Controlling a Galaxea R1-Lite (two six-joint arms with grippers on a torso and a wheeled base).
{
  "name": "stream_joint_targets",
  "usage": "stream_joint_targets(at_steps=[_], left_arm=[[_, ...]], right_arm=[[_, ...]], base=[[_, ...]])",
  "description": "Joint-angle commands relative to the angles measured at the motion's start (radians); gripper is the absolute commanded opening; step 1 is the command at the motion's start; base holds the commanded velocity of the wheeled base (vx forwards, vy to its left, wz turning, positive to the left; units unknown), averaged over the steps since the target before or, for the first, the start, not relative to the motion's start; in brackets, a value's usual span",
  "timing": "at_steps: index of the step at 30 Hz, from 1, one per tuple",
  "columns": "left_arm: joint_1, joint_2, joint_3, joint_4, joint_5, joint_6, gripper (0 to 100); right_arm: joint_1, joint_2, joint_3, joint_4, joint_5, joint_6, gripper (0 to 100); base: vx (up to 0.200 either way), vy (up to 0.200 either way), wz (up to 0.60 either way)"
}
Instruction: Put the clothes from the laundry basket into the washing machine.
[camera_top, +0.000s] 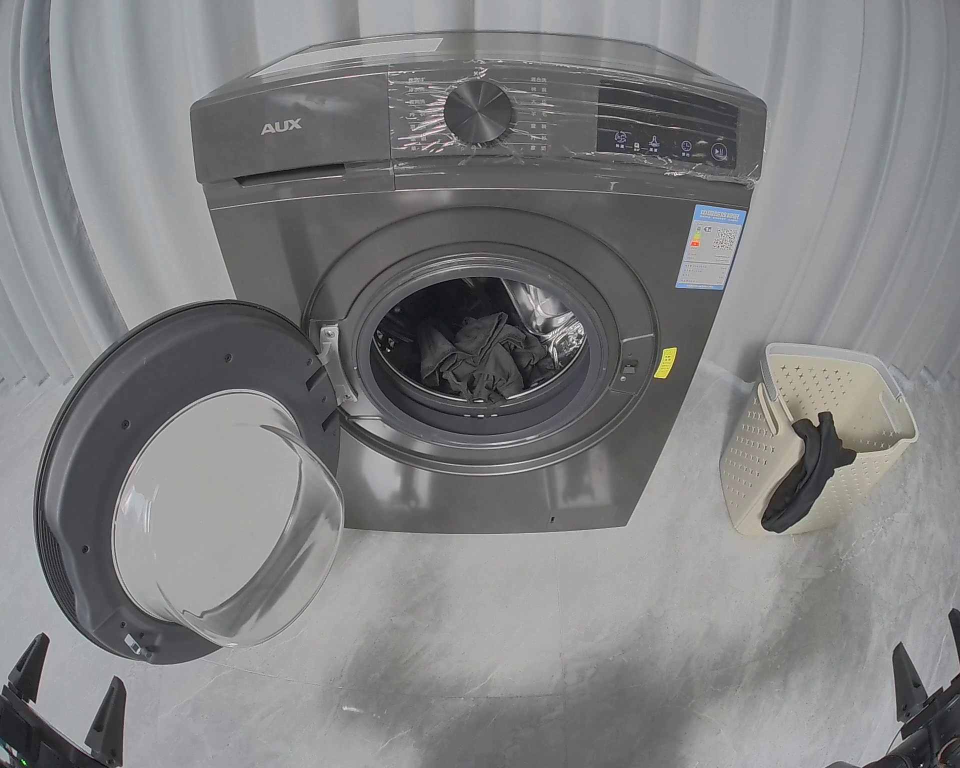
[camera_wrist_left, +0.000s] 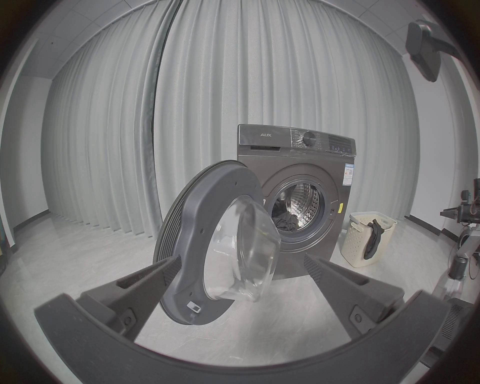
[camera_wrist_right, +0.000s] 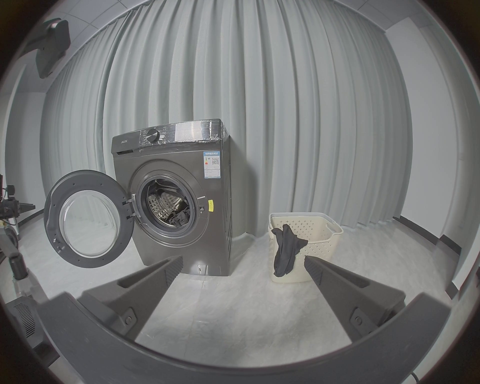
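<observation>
Floor (camera_top: 520, 620) pale, seemingly marbled; pleated curtain (camera_top: 850, 150) behind washing machine (camera_top: 470, 300); left claw (camera_wrist_left: 240, 260) and right claw (camera_wrist_right: 240, 260) both spread, empty.

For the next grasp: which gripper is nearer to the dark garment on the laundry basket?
Right. The right gripper is in front of the dark garment; the left gripper is across, by the door.

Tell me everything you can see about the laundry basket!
The laundry basket is cream and plastic-looking, with rows of small holes in its walls and a thick rim. It stands upright on the pale floor, to the right of the washing machine, not touching it. A dark garment hangs over its front rim and down the outside. Its bottom inside is hidden.
</observation>
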Motion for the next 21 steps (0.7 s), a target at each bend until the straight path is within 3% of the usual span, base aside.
stream_joint_targets(at_steps=[1, 2, 5, 7, 9, 15, 21], left_arm=[[0.034, -0.053, 0.01, 0.041, 0.094, -0.029, 100], [0.034, -0.053, 0.016, 0.037, 0.091, -0.038, 100], [0.034, -0.053, 0.017, 0.066, 0.039, 0.002, 100], [0.032, -0.053, 0.017, 0.069, 0.023, 0.013, 100], [0.032, -0.053, 0.016, 0.067, 0.014, 0.0, 100], [0.032, -0.053, 0.016, 0.069, 0.023, 0.002, 100], [0.032, -0.053, 0.016, 0.069, 0.025, -0.001, 100]], right_arm=[[0.003, -0.011, 0.018, -0.002, 0.025, 0.0, 100], [0.003, -0.011, 0.018, -0.002, 0.025, 0.0, 100], [0.001, -0.011, 0.018, -0.004, 0.025, -0.003, 100], [0.003, -0.011, 0.018, -0.004, 0.025, -0.005, 100], [0.003, -0.011, 0.018, -0.004, 0.025, -0.003, 100], [0.003, -0.011, 0.018, -0.004, 0.025, -0.003, 100], [0.003, -0.011, 0.018, -0.004, 0.025, -0.003, 100]], base=[[0.0, 0.0, 0.0], [0.0, 0.0, 0.0], [0.0, 0.0, 0.0], [0.0, 0.0, 0.0], [0.0, 0.0, 0.0], [0.0, 0.0, 0.0], [0.0, -0.2, 0.0]])
